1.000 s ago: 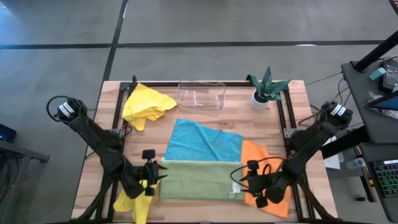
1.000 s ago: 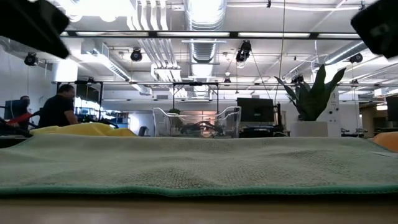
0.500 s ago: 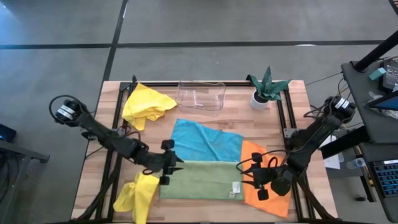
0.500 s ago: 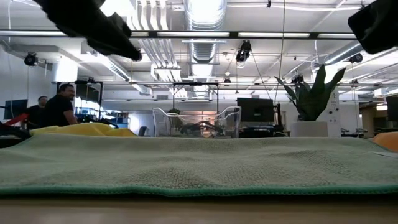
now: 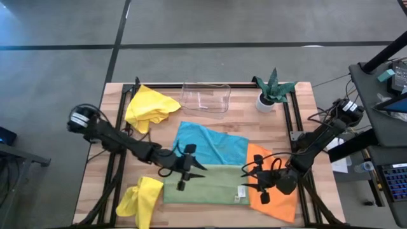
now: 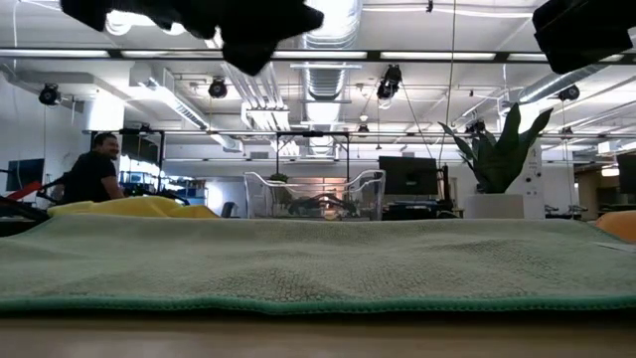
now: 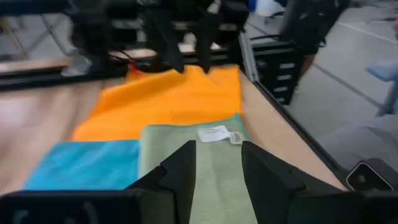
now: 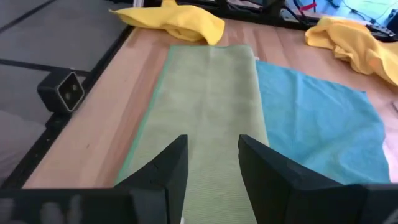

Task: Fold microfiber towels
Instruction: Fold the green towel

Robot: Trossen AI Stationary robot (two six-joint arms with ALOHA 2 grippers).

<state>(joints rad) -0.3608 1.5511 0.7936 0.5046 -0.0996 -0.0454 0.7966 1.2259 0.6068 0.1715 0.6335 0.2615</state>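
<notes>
Five towels are on the wooden table (image 5: 95,172), and the big change from a second ago is the left arm. Back then the left gripper (image 5: 189,170) sat out by the near-left edge, right at the crumpled yellow towel (image 5: 141,198). Now it has swung inward and hangs over the left end of the green towel (image 5: 205,184), close to where the green meets the blue towel (image 5: 211,144). From its wrist camera the two fingers (image 7: 184,167) stand a little apart with only green cloth showing in the gap, nothing pinched. That yellow towel looks just as bunched up as before.

The right gripper (image 5: 255,181) barely shifted, just crept slightly inward. It's at the green towel's right end, over the seam with the orange towel (image 5: 275,191). Its fingers (image 8: 168,165) are parted too, empty, with the green strip running away between them.

The green towel itself hasn't moved: a long flat strip along the near edge, white label (image 7: 217,134) near its right end. Blue lies flat just behind it, orange touches its right end, and the second yellow towel (image 5: 149,107) is heaped at the far left.

The clear tray (image 5: 205,97) and potted plant (image 5: 272,89) sit where they were at the back. In the table-level shot a person (image 6: 91,175) is still off in the room beyond.
</notes>
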